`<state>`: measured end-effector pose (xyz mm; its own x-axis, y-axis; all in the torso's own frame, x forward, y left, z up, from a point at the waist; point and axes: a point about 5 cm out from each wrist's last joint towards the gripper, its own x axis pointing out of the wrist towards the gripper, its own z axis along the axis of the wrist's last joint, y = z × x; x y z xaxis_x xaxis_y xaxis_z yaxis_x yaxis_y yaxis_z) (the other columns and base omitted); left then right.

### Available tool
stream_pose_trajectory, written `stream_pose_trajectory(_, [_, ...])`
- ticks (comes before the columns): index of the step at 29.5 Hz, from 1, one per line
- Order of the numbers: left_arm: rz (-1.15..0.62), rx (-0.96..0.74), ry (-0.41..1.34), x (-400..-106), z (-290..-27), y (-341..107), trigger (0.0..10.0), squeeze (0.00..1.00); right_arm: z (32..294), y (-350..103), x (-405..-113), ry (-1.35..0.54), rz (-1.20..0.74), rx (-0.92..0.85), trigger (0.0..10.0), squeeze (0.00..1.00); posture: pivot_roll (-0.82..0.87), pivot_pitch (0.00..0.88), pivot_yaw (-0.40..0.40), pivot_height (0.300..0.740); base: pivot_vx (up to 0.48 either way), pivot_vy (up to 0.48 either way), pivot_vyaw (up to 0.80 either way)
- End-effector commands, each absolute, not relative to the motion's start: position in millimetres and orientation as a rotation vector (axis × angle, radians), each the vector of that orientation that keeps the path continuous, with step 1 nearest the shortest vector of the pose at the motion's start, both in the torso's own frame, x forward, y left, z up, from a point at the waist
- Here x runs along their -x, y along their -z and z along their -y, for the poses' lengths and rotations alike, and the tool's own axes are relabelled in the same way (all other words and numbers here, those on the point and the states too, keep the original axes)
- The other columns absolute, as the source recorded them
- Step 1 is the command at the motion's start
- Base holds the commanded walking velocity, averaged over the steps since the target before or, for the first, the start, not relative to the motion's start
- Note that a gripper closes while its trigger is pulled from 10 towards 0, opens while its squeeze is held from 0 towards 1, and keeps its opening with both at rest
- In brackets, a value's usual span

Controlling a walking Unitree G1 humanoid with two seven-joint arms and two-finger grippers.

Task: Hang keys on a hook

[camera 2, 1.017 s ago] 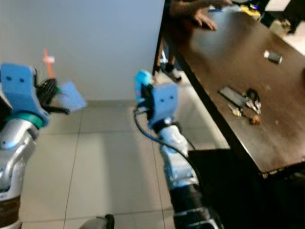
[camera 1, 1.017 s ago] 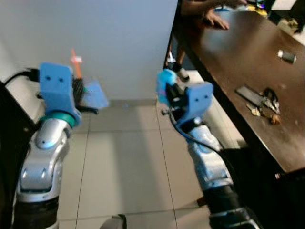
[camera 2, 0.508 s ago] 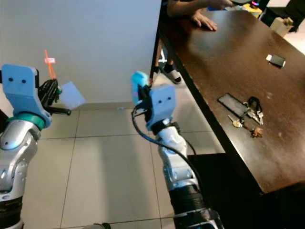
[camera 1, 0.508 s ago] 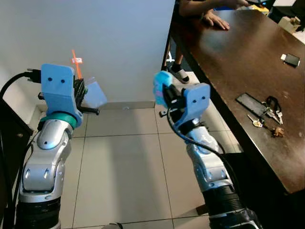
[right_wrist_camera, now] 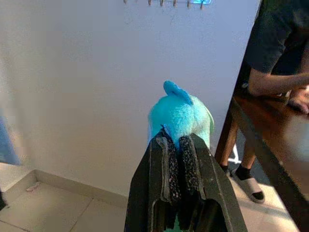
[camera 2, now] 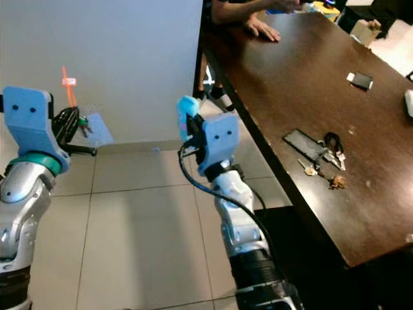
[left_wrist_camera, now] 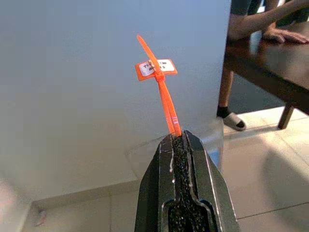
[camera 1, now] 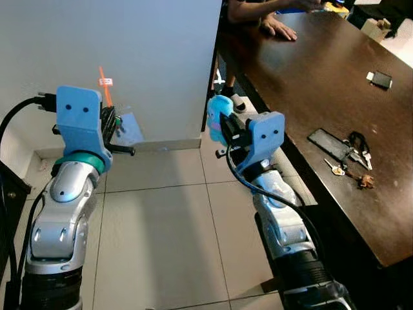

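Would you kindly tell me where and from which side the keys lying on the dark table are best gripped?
Judging by their pose, come from above: the keys lie flat on the dark table. Grip the bunched middle where the ring gathers them, since the splayed blades are thin and offer little to pinch.

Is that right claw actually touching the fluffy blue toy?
Touching. The right wrist view shows the right claw shut on the fluffy blue toy, no gap.

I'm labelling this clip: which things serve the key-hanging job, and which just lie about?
Job: blue plush in right gripper; wall hooks; keys on table.
Lying about: orange tag in left gripper; black phone; person's hand.
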<state>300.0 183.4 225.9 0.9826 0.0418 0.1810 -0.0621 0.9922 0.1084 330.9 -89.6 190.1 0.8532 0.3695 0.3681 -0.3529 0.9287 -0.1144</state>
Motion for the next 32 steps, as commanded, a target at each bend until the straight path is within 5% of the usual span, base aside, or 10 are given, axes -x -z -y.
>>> stream_pose_trajectory(1, [0.175,-0.115,-0.056,-299.4,-184.4,-224.5,10.0,0.00,88.9,-188.9,-329.8,-0.385,0.397,0.033,10.0,0.00,0.14,0.000,0.036,0.740,0.480,0.000,0.00])
stream_pose_trajectory(32, [0.174,-0.115,-0.058,-299.5,-184.7,-224.4,10.0,0.00,88.5,-188.7,-329.4,-0.388,0.396,0.033,10.0,0.00,0.14,0.000,0.036,0.740,0.480,0.000,0.00])
